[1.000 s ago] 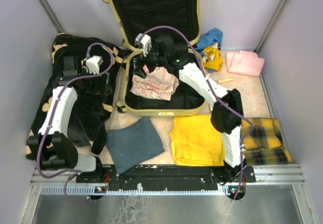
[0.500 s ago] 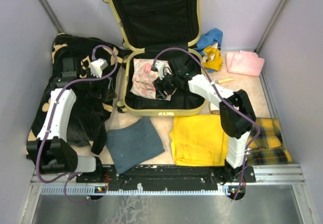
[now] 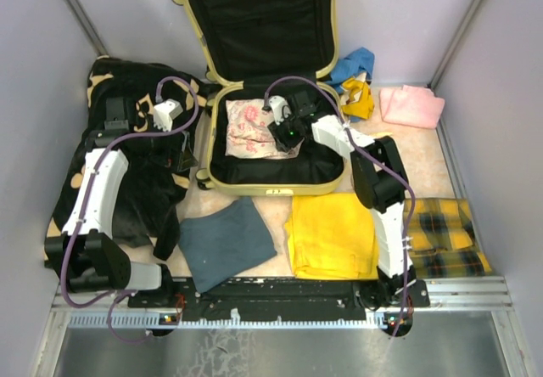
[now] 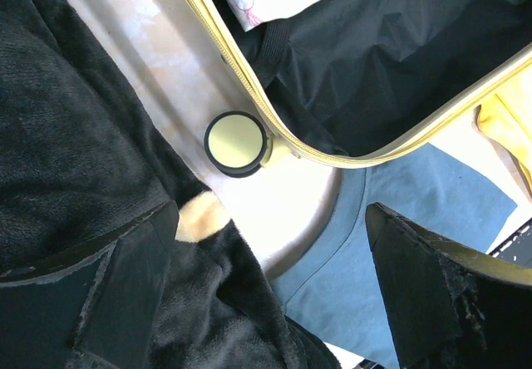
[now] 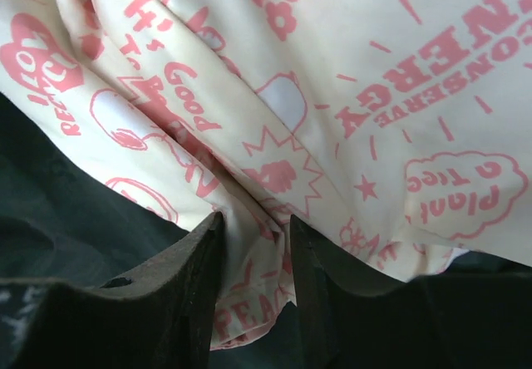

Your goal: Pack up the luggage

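The luggage (image 3: 271,188) was found open on the table, its lid thrown back toward the far wall and its black-lined lower shell facing up. A cream cloth printed in pink (image 3: 248,127) was spread in the left part of that shell. The right gripper (image 3: 282,134) was placed inside the shell at the cloth's right edge. In the right wrist view its fingers (image 5: 174,294) were drawn nearly together, with only a narrow gap between them, and a fold of the printed cloth was pinched in that gap.

The left gripper (image 3: 184,151) was held outside the luggage, just beside its left wall. Its fingers (image 4: 432,294) were spread wide and nothing was gripped between them. Below it the edge of the black blanket (image 4: 75,136), a blue-grey cloth (image 4: 416,211) and a small black-rimmed, pale yellow wheel (image 4: 235,143) at the suitcase corner could be seen. Whether the blanket was touched by the left finger could not be told.
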Robot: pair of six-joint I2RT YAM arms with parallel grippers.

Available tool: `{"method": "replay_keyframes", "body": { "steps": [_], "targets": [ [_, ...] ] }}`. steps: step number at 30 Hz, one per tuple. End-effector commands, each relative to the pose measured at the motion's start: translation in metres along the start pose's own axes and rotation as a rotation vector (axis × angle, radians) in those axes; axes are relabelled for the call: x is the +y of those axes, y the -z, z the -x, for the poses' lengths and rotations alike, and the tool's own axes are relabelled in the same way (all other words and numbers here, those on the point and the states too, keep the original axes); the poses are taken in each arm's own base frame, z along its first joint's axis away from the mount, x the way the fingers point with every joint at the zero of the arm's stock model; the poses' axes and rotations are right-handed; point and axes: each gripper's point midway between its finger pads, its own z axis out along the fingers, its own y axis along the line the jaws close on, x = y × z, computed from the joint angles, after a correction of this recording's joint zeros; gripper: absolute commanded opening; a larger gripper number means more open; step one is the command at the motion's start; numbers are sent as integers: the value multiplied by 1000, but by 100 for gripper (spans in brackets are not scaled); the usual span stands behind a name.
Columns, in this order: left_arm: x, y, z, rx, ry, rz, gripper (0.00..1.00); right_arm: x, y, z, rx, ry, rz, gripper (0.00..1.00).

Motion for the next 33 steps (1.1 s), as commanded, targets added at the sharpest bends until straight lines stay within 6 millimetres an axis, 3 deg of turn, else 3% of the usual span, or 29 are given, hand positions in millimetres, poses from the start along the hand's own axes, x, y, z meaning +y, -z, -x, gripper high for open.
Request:
{"method": "replay_keyframes", "body": {
  "steps": [1,4,9,14,21,24,28,33],
  "targets": [
    [-11,5,5,-13,-55,-42,100,-12,25,42,-83,31,-29,41],
    [-20,6,5,-12,-83,-77,100,18,59,58,-143,52,87,51],
    [-33,12,8,-7,-180,-112,100,53,128,62,-214,96,179,75],
    [-49,17,20,21,-287,-157,100,53,194,49,-242,40,202,84],
    [-93,12,21,48,-421,-257,100,30,258,-4,-220,-65,141,89],
    [-119,5,2,99,-511,-321,100,29,275,-33,-187,-97,117,89],
    [-149,-7,-46,207,-583,-401,98,40,285,-63,-158,-116,73,90],
    [-184,-17,-105,314,-601,-486,90,53,282,-79,-175,-192,76,90]
  ]
}}
